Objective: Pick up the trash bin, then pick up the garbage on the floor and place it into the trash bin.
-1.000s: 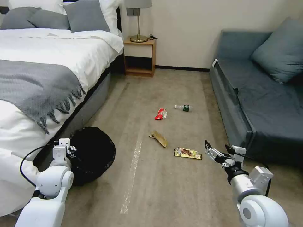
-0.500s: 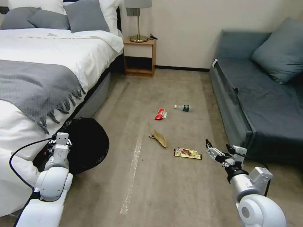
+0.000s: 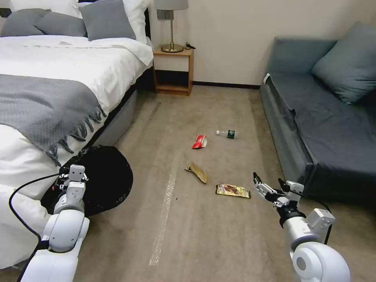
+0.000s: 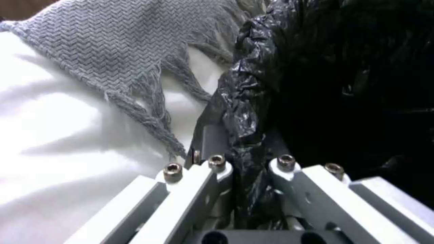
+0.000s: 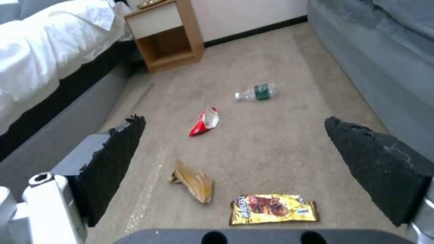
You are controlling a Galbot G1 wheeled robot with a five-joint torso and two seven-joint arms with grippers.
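A beige carpeted floor (image 3: 203,231) runs between a bed (image 3: 58,78) on the robot's left and a dark blue-grey sofa (image 3: 321,117) on its right. A pale streak is seen along the carpet in front of the robot. The bed is dressed in white linen, with a grey fringed throw (image 3: 43,105) laid across it and grey pillows at its head. A wooden nightstand (image 3: 173,70) carrying a brass lamp (image 3: 171,23) is set against the far cream wall, and a large cushion (image 3: 348,62) is propped on the sofa.

The trash bin (image 3: 103,180), lined with a crinkly black bag, is held tilted beside the bed's edge. The left gripper (image 4: 251,176) is seen pinching the bagged rim of the bin, its fingers (image 4: 217,169) pressed close on the black plastic, just beside the throw's fringe.

The garbage is scattered on the open carpet between bed and sofa. The clear bottle (image 3: 228,134) with a green label is lying farthest from the robot, the red-and-white wrapper (image 3: 199,141) just beside it. The crumpled brown paper (image 3: 197,172) is found nearer, and the gold-brown snack packet (image 3: 232,190) nearest.

The right gripper (image 3: 269,187) is held above the carpet near the snack packet and close to the sofa's front, its dark padded fingers (image 5: 113,159) spread wide apart with nothing between them.
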